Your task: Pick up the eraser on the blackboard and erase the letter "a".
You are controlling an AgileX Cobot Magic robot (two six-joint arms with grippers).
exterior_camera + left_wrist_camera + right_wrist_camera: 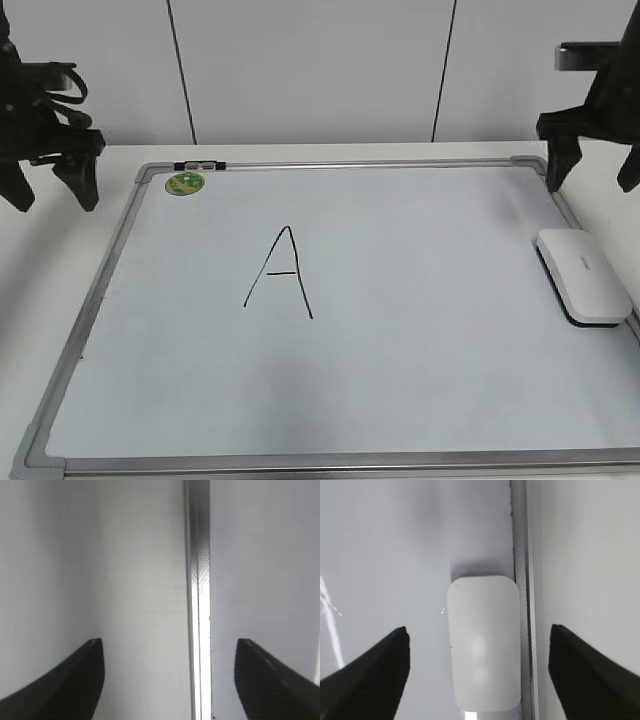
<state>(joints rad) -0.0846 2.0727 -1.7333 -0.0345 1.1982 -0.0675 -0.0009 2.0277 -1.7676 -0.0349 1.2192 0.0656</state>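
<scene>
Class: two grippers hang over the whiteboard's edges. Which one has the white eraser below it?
The right gripper: its wrist view shows the white rounded plastic eraser between open fingers. The left gripper frames only the silver-framed whiteboard.

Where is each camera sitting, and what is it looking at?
Exterior view: in front, looking down at a slant on the whiteboard, capital "A", eraser, green magnet; both arms show.
Left wrist view: on the left arm, looking down at the board's frame; left pincer fingertips show, apart.
Right wrist view: on the right arm, looking down on the eraser beside the frame; right pincer fingertips show, apart.
Shared: exterior and right wrist views both show the eraser.
</scene>
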